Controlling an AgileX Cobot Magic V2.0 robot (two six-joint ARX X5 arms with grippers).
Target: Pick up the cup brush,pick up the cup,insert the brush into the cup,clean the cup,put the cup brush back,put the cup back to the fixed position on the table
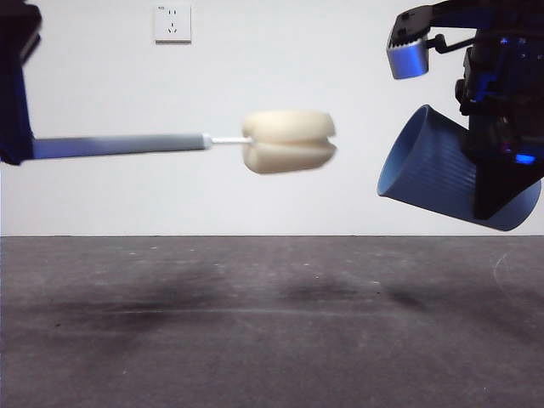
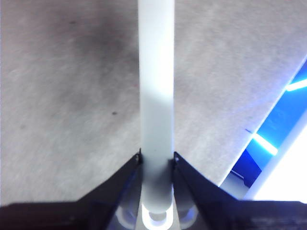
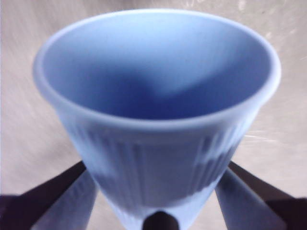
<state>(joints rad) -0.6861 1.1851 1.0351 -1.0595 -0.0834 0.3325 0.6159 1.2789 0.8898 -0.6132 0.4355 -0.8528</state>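
The cup brush [image 1: 170, 142] hangs level in the air in the front view, grey handle at left, cream sponge head [image 1: 287, 142] pointing right. My left gripper [image 2: 157, 160] is shut on its handle [image 2: 155, 96]; in the front view that arm is the dark shape at the left edge [image 1: 15, 85]. The blue ribbed cup [image 1: 442, 170] is held tilted at the right, its mouth facing left towards the sponge, a gap between them. My right gripper [image 3: 158, 211] is shut on the cup [image 3: 153, 120] near its base. Both are well above the table [image 1: 272, 323].
A white wall with a socket plate [image 1: 172, 23] stands behind the table. The right arm's dark body with blue lights [image 1: 501, 102] fills the upper right corner.
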